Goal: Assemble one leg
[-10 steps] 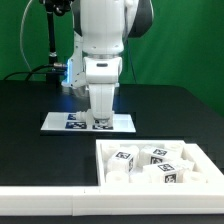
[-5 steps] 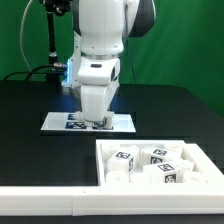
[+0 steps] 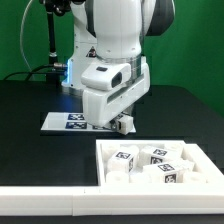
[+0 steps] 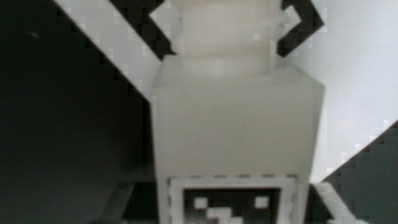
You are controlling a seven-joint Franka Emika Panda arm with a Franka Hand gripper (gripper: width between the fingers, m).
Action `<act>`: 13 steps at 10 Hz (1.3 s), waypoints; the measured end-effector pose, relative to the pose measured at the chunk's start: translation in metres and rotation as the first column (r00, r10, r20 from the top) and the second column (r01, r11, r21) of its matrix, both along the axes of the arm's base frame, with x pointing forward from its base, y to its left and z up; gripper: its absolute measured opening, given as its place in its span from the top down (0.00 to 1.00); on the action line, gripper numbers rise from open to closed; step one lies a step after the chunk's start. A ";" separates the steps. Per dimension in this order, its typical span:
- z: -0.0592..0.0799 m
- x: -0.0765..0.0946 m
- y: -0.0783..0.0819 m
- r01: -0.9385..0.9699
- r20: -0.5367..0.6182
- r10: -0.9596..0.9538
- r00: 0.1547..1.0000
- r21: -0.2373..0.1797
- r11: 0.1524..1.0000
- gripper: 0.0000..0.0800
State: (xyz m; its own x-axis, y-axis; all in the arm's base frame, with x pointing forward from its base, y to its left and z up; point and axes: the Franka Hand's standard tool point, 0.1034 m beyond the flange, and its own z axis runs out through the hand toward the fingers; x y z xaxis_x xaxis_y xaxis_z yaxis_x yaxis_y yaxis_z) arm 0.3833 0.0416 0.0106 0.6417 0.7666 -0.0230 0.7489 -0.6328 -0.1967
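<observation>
My gripper (image 3: 122, 125) hangs tilted over the near right corner of the marker board (image 3: 58, 121), a little above the black table. It is shut on a leg (image 3: 125, 126), a small white block with a black-and-white tag. In the wrist view the leg (image 4: 237, 110) fills the middle, its tag (image 4: 231, 203) sits between my jaws (image 4: 231, 208), and its rounded peg end points away from me. Several more tagged white legs (image 3: 124, 158) lie in the white walled tray (image 3: 102, 168) at the near right.
A long white wall (image 3: 40, 203) runs along the table's front edge, joined to the tray. A green backdrop and a black stand (image 3: 50, 45) with cables are at the back, on the exterior view's left.
The wrist has tilted and swung toward the exterior view's right, moving the gripper to the near right corner of the marker board with the leg held in it.
</observation>
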 end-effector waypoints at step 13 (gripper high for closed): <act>-0.004 0.019 0.024 0.558 0.056 -0.557 0.829 0.002 0.830 0.65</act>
State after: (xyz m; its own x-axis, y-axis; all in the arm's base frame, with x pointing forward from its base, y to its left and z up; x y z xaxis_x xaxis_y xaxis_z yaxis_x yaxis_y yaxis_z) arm 0.4020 0.0658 0.0069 0.9605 0.2780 0.0142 0.2767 -0.9483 -0.1555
